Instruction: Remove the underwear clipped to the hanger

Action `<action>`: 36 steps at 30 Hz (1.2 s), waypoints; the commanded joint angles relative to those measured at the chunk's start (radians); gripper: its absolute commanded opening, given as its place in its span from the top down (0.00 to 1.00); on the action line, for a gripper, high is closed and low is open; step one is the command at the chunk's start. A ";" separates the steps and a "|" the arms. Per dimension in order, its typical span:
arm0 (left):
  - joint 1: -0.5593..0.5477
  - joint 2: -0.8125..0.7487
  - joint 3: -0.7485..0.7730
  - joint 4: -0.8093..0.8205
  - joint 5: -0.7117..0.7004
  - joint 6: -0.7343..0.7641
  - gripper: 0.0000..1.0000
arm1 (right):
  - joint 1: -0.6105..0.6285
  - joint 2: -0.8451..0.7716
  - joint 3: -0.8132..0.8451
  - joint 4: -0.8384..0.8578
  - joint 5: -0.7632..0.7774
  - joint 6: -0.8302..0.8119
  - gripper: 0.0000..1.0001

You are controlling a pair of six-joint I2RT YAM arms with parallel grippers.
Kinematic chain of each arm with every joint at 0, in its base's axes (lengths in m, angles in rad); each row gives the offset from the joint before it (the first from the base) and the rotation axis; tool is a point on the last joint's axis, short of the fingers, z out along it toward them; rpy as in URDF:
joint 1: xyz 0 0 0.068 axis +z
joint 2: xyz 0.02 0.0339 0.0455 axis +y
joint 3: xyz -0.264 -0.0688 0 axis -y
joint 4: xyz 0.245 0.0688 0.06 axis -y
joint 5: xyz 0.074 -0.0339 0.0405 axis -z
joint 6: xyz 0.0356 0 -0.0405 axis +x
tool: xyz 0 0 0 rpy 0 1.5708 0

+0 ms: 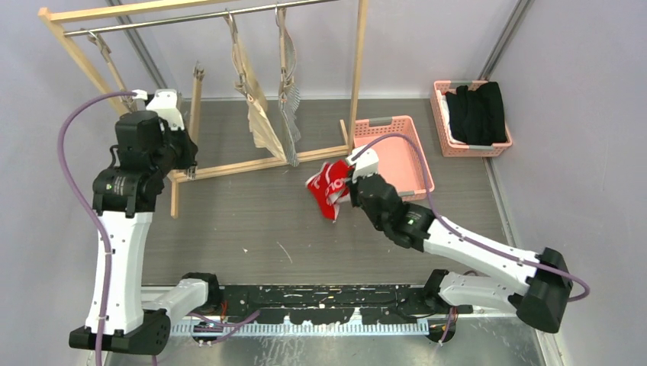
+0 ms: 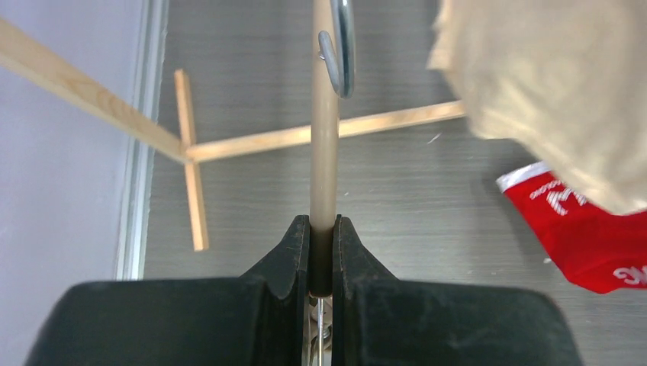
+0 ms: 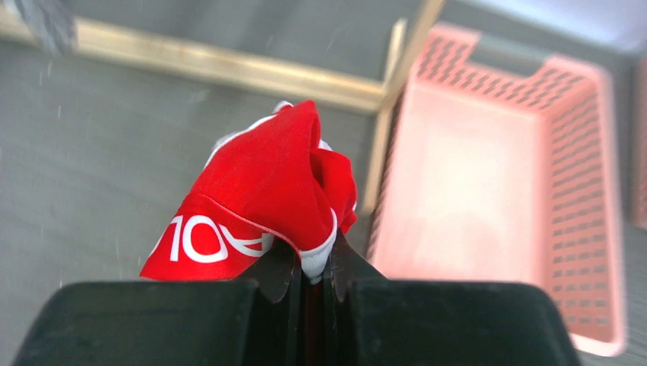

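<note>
My right gripper [image 1: 349, 185] is shut on the white waistband of the red underwear [image 1: 326, 189], holding it above the table just left of an empty pink basket. The wrist view shows the red cloth [image 3: 259, 183] bunched above the right gripper [image 3: 309, 263]. My left gripper [image 1: 185, 155] is shut on the beige bar of a bare hanger [image 2: 324, 152] with a metal hook [image 2: 341, 46] at its far end. The cream-beige underwear [image 1: 259, 114] and the pinstriped underwear [image 1: 290, 114] hang clipped to hangers on the rail. The cream one [image 2: 557, 84] and the red one [image 2: 587, 236] also show in the left wrist view.
The wooden clothes rack [image 1: 357, 61] stands at the back, its base bar [image 1: 252, 164] along the table. The empty pink basket [image 1: 421, 164] sits right of the rack. A second pink basket [image 1: 442, 130] at the far right holds a black garment [image 1: 477, 110]. Walls close both sides.
</note>
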 commanded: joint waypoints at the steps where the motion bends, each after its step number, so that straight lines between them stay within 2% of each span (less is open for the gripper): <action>1: 0.003 -0.011 0.114 0.032 0.132 0.026 1.00 | -0.016 -0.071 0.127 0.059 0.279 -0.149 0.99; 6: 0.003 -0.017 0.184 0.017 0.171 0.026 1.00 | -0.090 -0.085 0.174 0.186 0.386 -0.248 0.99; 11: 0.004 -0.007 0.260 0.019 0.213 0.023 1.00 | -0.232 -0.082 0.191 0.281 0.395 -0.266 0.99; 15: 0.003 0.025 0.303 0.031 0.215 0.025 1.00 | -0.361 -0.063 0.170 0.314 0.355 -0.254 0.99; 20: 0.004 0.088 0.338 0.065 0.217 0.024 1.00 | -0.454 0.007 0.139 0.310 0.292 -0.221 0.99; 26: 0.003 0.180 0.429 0.099 0.196 0.031 1.00 | -0.520 0.106 0.118 0.311 0.224 -0.178 0.99; 36: 0.030 0.310 0.585 0.115 0.169 0.031 1.00 | -0.554 0.208 0.120 0.305 0.137 -0.136 0.99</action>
